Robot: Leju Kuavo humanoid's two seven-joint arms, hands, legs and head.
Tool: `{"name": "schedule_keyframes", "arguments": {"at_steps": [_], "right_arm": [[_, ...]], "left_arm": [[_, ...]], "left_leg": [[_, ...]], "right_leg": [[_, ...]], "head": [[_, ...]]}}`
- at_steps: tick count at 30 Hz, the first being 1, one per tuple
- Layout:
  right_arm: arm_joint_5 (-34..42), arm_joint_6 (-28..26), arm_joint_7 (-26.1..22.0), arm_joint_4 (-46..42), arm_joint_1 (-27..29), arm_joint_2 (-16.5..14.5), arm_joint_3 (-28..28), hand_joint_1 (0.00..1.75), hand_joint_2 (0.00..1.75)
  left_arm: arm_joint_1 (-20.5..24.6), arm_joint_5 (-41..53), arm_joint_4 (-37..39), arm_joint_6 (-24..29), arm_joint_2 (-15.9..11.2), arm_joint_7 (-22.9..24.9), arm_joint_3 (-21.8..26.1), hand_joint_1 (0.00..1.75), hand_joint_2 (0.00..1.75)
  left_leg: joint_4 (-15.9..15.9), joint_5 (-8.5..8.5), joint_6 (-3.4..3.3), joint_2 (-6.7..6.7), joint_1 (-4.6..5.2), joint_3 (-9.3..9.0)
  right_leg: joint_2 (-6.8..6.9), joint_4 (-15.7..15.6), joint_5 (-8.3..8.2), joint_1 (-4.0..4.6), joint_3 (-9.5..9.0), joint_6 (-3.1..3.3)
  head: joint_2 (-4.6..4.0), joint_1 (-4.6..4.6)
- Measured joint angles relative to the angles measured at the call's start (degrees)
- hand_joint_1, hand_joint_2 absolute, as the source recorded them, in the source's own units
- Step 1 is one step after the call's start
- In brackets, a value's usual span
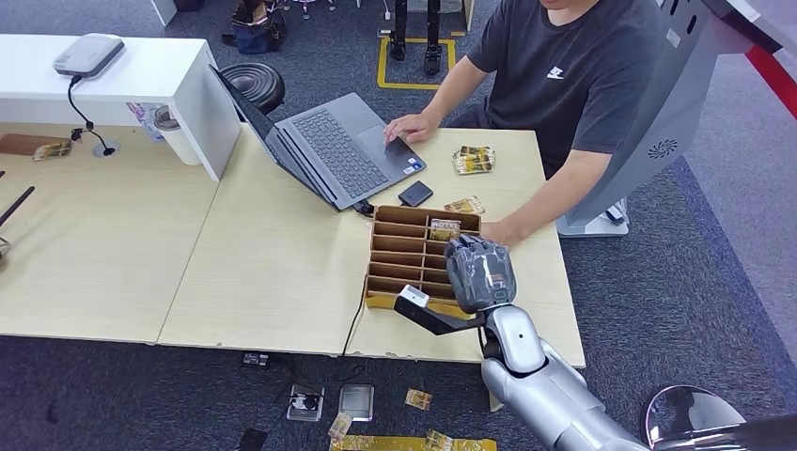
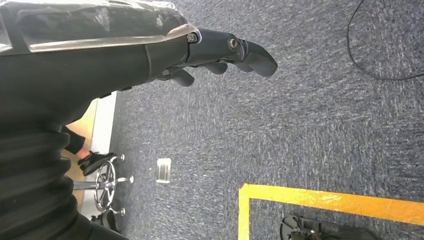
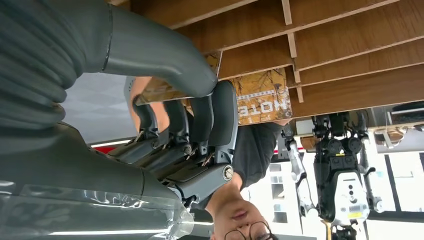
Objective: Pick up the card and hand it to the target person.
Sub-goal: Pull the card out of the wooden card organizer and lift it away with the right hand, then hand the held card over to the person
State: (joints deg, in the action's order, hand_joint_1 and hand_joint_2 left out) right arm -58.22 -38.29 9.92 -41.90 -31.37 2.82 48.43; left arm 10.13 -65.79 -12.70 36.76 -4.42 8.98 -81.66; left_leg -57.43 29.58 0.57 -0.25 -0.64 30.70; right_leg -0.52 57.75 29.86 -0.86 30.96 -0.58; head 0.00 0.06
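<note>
A camouflage-print card point(image 1: 444, 227) point(image 3: 262, 97) stands in the second row from the far side of the brown divided box point(image 1: 399, 254) on the table. My right hand point(image 1: 479, 272) point(image 3: 200, 120) hovers over the box's right side. Its thumb and fingers point(image 3: 223, 110) lie right in front of the card, and whether they touch or pinch it is hidden. The target person point(image 1: 564, 75) sits across the table, one hand point(image 1: 496, 232) beside the box and the other on a laptop. My left hand point(image 2: 220, 55) hangs over the carpet, fingers loosely bent and holding nothing.
An open laptop point(image 1: 329, 150), a black device point(image 1: 414, 194), a loose card point(image 1: 464, 205) and a small stack of cards point(image 1: 474, 160) lie beyond the box. A grey robot stand point(image 1: 658, 122) rises at the right. Cards and boxes point(image 1: 418, 399) litter the floor.
</note>
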Motion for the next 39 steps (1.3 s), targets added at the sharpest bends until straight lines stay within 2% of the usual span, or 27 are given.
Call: {"name": "schedule_keyframes", "arguments": {"at_steps": [13,29,39], "right_arm": [[-1.28,-1.75,0.35,0.76,-0.63,-0.81,-0.33,1.75,1.75],[-7.81,-1.84,5.55,-24.04,1.14,1.92,-2.21,1.75,1.75],[-6.40,-1.75,5.14,-29.78,0.34,2.52,-2.44,1.64,1.75]], "left_arm": [[-0.09,-0.24,0.00,0.02,0.02,-0.38,0.00,0.00,1.75],[-0.49,-1.03,0.00,0.55,0.02,-0.68,0.00,0.00,1.75],[-0.47,-1.37,0.00,0.81,0.13,-0.77,0.02,0.00,1.75]], "left_leg": [[0.00,0.00,0.00,-0.01,0.00,-0.01],[0.00,0.00,0.00,0.06,0.00,-0.04],[0.00,0.00,0.00,0.06,0.00,-0.04]], "right_leg": [[0.01,0.00,0.00,0.00,-0.02,0.00],[-0.04,0.00,0.00,0.00,-0.02,0.00],[-0.03,0.00,-0.01,0.00,-0.02,-0.01]], "head": [[0.00,0.04],[0.00,-0.01],[0.00,-0.07]]}}
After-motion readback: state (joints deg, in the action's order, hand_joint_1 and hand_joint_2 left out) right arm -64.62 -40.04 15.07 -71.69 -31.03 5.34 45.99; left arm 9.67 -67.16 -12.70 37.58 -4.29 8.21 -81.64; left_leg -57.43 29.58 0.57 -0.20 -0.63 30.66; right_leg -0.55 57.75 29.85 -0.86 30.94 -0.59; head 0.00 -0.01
